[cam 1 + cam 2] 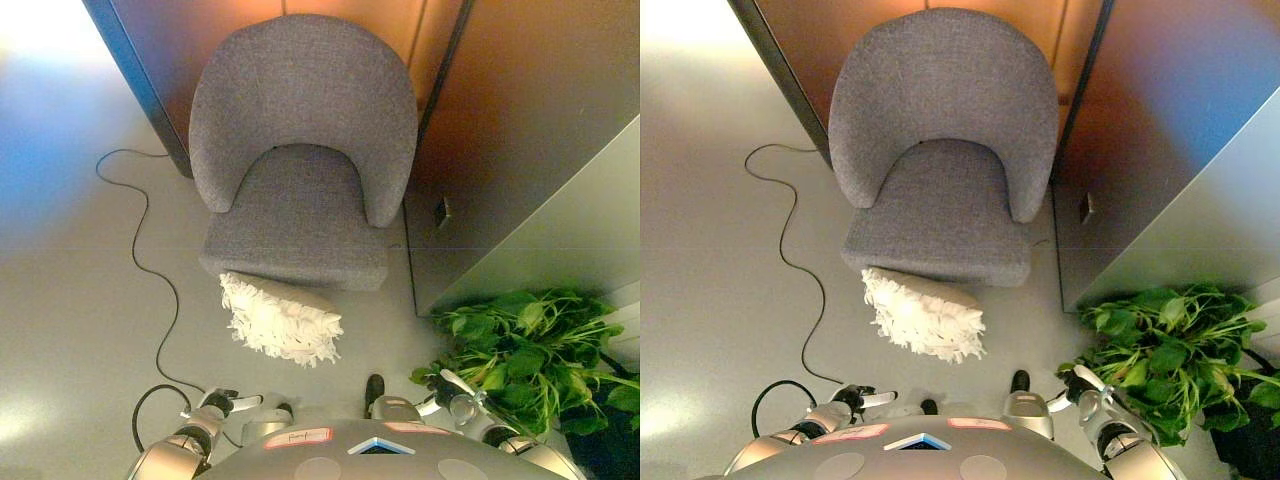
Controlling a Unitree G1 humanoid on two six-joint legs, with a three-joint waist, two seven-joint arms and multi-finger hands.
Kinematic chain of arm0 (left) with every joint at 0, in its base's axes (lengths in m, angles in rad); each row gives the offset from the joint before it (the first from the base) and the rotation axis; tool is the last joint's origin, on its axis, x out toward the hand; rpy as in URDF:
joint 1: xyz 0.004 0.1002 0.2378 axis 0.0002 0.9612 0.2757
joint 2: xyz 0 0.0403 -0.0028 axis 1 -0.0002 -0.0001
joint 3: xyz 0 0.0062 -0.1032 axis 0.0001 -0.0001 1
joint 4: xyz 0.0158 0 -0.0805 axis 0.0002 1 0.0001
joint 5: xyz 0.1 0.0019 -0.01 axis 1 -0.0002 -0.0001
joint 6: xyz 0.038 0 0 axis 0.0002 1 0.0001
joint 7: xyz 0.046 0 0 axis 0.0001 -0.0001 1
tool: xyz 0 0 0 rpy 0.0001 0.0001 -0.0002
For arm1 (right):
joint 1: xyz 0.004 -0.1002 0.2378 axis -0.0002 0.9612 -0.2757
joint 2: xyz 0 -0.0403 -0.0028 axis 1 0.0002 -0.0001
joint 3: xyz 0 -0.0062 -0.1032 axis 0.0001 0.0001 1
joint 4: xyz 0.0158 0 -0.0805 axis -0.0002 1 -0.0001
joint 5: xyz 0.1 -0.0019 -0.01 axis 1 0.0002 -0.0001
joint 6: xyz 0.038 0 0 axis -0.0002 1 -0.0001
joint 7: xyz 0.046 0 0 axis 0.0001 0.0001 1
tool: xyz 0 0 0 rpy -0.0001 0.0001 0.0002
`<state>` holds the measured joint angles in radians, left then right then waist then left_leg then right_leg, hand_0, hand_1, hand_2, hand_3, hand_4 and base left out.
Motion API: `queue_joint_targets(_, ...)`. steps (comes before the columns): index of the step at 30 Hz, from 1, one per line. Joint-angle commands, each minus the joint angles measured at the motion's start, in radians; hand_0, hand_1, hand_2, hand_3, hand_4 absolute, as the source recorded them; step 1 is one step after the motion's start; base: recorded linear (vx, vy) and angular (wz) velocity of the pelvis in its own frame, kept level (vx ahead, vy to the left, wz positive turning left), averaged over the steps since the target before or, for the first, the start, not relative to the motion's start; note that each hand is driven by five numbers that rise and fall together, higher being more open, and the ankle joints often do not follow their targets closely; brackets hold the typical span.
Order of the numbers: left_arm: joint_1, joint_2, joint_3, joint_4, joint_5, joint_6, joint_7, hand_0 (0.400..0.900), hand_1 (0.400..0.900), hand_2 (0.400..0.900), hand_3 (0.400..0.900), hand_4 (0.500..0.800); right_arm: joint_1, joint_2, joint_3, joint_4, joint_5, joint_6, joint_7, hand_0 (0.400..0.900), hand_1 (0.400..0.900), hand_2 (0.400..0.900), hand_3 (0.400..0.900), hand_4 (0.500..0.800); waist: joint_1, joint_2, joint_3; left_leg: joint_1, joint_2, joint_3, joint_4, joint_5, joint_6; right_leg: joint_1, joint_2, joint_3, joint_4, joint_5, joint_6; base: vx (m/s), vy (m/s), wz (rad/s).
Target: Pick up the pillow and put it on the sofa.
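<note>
A white shaggy pillow (281,318) lies on the floor, leaning against the front edge of a grey upholstered sofa chair (300,150). It also shows in the right eye view (924,312). My left hand (225,403) is low at the bottom left, fingers relaxed and empty, a short way below and left of the pillow. My right hand (447,385) is at the bottom right beside the plant, fingers straight and empty. The sofa chair's seat (297,205) holds nothing.
A leafy green plant (525,355) stands at the lower right, close to my right hand. A grey cabinet side (540,230) and dark wooden wall panels (520,90) rise at the right and behind the sofa chair. Grey floor (70,290) spreads to the left.
</note>
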<state>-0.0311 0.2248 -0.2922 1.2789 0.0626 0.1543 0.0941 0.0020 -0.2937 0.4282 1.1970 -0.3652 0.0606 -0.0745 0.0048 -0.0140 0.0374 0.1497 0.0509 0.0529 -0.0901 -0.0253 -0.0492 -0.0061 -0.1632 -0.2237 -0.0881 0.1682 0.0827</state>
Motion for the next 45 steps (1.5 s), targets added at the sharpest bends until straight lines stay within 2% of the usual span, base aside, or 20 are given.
queue_joint_targets(1, -0.075, 0.025, 0.013, 0.026, -0.019, -0.011, 0.049, 0.9, 0.9, 0.9, 0.9, 0.8, -0.096, 0.024, 0.037, -0.019, 0.006, -0.018, -0.009, 0.9, 0.9, 0.9, 0.9, 0.8, -0.001, -0.03, 0.042, -0.054, 0.004, 0.027, 0.042, -0.055, 0.004, 0.07, -0.012, 0.075, 0.005, -0.127, 0.079, 0.0, 0.0, 0.0)
queue_joint_targets(9, -0.075, 0.024, 0.011, 0.019, -0.027, -0.01, 0.037, 0.9, 0.9, 0.9, 0.9, 0.8, -0.095, 0.021, 0.034, -0.019, 0.011, -0.019, -0.001, 0.9, 0.9, 0.9, 0.9, 0.8, 0.003, -0.032, 0.045, -0.056, 0.005, 0.024, 0.044, -0.054, 0.004, 0.07, -0.013, 0.071, 0.007, -0.126, 0.079, 0.0, 0.0, 0.0)
queue_joint_targets(15, -0.067, 0.029, 0.018, 0.015, -0.046, -0.009, 0.041, 0.9, 0.9, 0.9, 0.9, 0.8, -0.103, 0.013, 0.034, -0.024, 0.011, -0.033, 0.05, 0.9, 0.9, 0.9, 0.9, 0.8, 0.023, -0.035, 0.048, -0.059, 0.005, 0.01, 0.048, -0.054, 0.003, 0.078, -0.016, 0.053, 0.012, -0.132, 0.077, 0.03, -0.022, 0.09)
queue_joint_targets(19, -0.061, 0.035, 0.025, 0.005, -0.103, -0.008, 0.042, 0.9, 0.9, 0.9, 0.9, 0.8, -0.135, 0.0, 0.048, -0.041, 0.024, -0.027, 0.067, 0.9, 0.9, 0.9, 0.9, 0.8, 0.052, -0.034, 0.058, -0.081, 0.006, -0.011, 0.06, -0.048, -0.001, 0.075, -0.02, 0.033, 0.014, -0.135, 0.073, 0.03, -0.035, 0.27)
queue_joint_targets(24, -0.058, 0.045, 0.022, -0.026, -0.142, -0.053, 0.026, 0.9, 0.9, 0.9, 0.9, 0.8, -0.214, -0.012, 0.07, -0.04, 0.071, -0.008, 0.069, 0.9, 0.9, 0.9, 0.9, 0.8, 0.102, -0.014, 0.086, -0.139, 0.006, -0.05, 0.087, -0.033, -0.009, 0.044, -0.036, -0.003, 0.031, -0.137, 0.065, -0.01, -0.005, 0.37)
queue_joint_targets(28, -0.07, 0.061, -0.004, -0.068, -0.182, -0.081, 0.003, 0.9, 0.9, 0.9, 0.9, 0.8, -0.317, -0.033, 0.09, -0.039, 0.116, 0.019, 0.077, 0.9, 0.9, 0.9, 0.9, 0.8, 0.132, 0.012, 0.134, -0.217, -0.007, -0.085, 0.153, -0.026, -0.015, -0.005, -0.058, -0.032, 0.081, -0.148, 0.051, -0.1, 0.049, 0.31)
queue_joint_targets(34, -0.087, 0.064, -0.047, -0.131, -0.227, -0.097, -0.019, 0.9, 0.9, 0.9, 0.9, 0.8, -0.46, -0.054, 0.105, -0.018, 0.204, 0.057, 0.043, 0.9, 0.9, 0.9, 0.9, 0.8, 0.175, 0.06, 0.224, -0.334, -0.048, -0.136, 0.249, -0.018, -0.022, -0.077, -0.102, -0.073, 0.17, -0.171, 0.036, -0.14, 0.061, 0.34)
queue_joint_targets(38, -0.089, 0.067, -0.065, -0.154, -0.268, -0.129, -0.024, 0.9, 0.9, 0.9, 0.9, 0.8, -0.545, -0.071, 0.107, -0.002, 0.238, 0.071, 0.033, 0.9, 0.9, 0.9, 0.9, 0.8, 0.19, 0.086, 0.279, -0.409, -0.069, -0.144, 0.326, -0.028, -0.024, -0.134, -0.137, -0.08, 0.237, -0.181, 0.033, -0.12, 0.058, 0.19)
queue_joint_targets(45, -0.095, 0.1, -0.079, -0.24, -0.372, -0.164, -0.022, 0.9, 0.9, 0.9, 0.9, 0.8, -0.691, -0.14, 0.1, 0.003, 0.292, 0.062, 0.001, 0.9, 0.9, 0.9, 0.9, 0.8, 0.198, 0.127, 0.372, -0.551, -0.088, -0.114, 0.47, -0.059, -0.012, -0.281, -0.174, -0.06, 0.373, -0.198, 0.03, -0.12, 0.051, 0.03)
